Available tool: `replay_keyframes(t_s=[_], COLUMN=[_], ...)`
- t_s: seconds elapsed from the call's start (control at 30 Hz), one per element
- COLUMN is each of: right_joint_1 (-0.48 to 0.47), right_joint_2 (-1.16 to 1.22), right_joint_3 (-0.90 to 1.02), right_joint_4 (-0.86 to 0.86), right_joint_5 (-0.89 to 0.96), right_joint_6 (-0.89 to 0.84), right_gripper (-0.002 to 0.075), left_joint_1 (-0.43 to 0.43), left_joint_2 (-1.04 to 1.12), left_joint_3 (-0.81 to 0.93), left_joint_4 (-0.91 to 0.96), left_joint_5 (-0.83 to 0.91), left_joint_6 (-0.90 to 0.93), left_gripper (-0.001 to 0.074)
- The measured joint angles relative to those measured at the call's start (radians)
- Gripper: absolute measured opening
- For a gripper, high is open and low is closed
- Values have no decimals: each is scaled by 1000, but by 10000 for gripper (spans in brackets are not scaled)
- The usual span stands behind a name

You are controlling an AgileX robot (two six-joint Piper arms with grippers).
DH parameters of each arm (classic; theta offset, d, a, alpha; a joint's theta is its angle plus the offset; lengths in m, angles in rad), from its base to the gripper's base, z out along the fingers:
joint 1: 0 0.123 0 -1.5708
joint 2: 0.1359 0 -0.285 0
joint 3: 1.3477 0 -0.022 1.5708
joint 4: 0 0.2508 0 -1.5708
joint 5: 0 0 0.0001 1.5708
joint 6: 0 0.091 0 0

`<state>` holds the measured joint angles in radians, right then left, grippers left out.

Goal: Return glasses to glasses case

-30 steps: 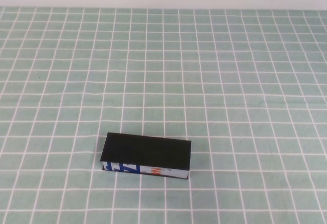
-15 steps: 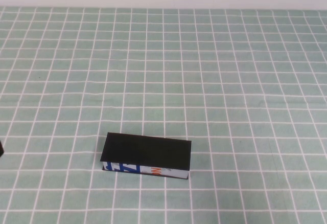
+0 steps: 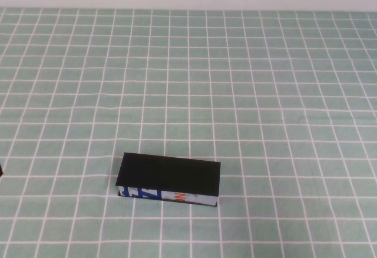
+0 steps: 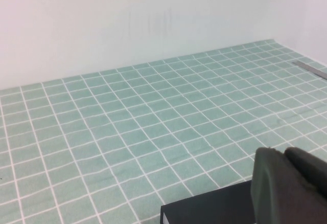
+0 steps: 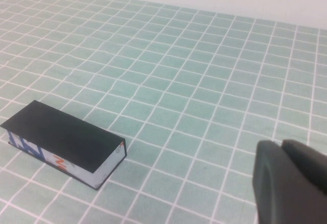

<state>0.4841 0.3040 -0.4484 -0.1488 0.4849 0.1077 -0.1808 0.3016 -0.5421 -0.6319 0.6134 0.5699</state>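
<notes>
Cloth [image 3: 265,93]: green, white-checked, covering the table.
Case [image 3: 168,181]: black, lid shut, lying flat near the cloth's front edge, left of centre; printed edge faces the robot.
Left gripper [image 4: 291,185]: high above the table, well left of the case; fingers closed together, empty.
Right gripper [image 5: 291,180]: well right of the case; fingers together, empty.
Glasses: not visible.

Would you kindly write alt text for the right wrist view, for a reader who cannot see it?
A closed matte black glasses case with blue, white and orange print on its front edge lies on a green checked tablecloth. The right gripper shows dark at the frame's corner, apart from the case; no glasses are visible.
</notes>
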Motion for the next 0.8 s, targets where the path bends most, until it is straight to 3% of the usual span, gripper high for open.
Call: replay_keyframes(t_s=[0.6,0.67,0.8], right_joint_1=[0,0,0], right_joint_2=[0,0,0], right_joint_3=[0,0,0], right_joint_4=[0,0,0], right_joint_5=[5,5,5], right_joint_6=[2,2,2], right_gripper=[-11,-11,-11], left_joint_1=[0,0,0], left_joint_2=[-32,-61,-132], left_joint_3=[59,97,197], left_joint_4=[53,136,460], left_joint_5=[-56,-101,-216], left_joint_6=[-22,-105,-471], left_gripper=[-2,-2,-2])
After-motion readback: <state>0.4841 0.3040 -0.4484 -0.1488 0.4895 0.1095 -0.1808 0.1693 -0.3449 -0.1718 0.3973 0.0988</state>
